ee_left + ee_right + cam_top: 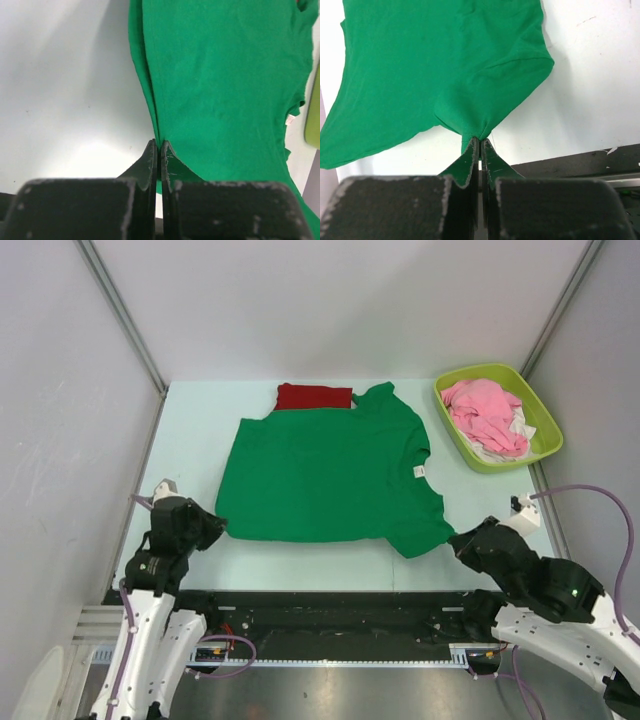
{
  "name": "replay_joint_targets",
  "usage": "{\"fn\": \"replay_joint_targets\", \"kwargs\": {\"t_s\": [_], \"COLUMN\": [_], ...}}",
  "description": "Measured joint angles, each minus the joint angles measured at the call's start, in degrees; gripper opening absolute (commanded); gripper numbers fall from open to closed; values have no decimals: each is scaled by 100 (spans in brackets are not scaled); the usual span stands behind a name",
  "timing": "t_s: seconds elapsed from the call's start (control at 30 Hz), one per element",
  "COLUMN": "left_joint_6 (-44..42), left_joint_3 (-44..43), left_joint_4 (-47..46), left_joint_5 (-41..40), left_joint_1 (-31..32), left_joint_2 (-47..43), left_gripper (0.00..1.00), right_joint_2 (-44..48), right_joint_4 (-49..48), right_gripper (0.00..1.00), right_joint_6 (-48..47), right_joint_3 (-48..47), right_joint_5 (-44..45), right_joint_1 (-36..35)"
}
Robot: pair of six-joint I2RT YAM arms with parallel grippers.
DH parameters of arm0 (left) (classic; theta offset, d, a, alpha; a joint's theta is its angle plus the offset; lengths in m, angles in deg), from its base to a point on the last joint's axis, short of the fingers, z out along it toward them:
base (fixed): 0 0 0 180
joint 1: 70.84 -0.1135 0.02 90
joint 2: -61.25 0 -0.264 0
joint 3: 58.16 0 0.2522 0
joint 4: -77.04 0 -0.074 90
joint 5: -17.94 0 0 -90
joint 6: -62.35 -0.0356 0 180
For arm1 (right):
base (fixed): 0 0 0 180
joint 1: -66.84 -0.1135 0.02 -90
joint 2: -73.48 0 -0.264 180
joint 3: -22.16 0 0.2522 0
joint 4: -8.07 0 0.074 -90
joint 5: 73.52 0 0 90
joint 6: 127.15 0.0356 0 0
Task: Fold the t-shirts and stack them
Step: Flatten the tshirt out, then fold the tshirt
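your left gripper (159,146) is clamped on the green shirt (330,475) at its hem corner, your right gripper (479,142) on its near sleeve; it lies spread on the table (190,440); only the top view shows the red shirt (313,396) at its far edge

Dark red t-shirt (314,396): only a strip shows at the far edge; the rest lies under the green t-shirt (330,475).
White cloth (519,424): mostly buried under the pink garment (487,412) in the basket (478,372).
White tag (420,472): too small to read (a pale fleck, no more).
Left gripper (159,150): the pinched hem disappears inside it; its view cuts the shirt at the top and right.
Right gripper (480,145): the sleeve's tip is hidden inside it; its view cuts the shirt at the top and left.
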Motion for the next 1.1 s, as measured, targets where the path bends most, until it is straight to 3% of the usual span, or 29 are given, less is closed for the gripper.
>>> {"fn": "replay_joint_targets", "kwargs": {"t_s": [0.47,0.73,1.1], "left_joint_6": [-2,-22,-66], "left_joint_3": [-378,-584,-566], "left_joint_4": [686,442,-356], "left_joint_5": [-72,-190,-190], "left_joint_1": [0,-4,-181], "left_joint_2": [-243,358,1537], "left_gripper": [0,0,0], "right_joint_2": [271,-197,-1207], "right_joint_4": [400,251,-876], "right_gripper": [0,0,0], "right_joint_6": [-304,-737,-1626], "right_joint_3": [-719,-741,-706], "right_joint_5": [111,129,26], "right_joint_1": [402,564,951]}}
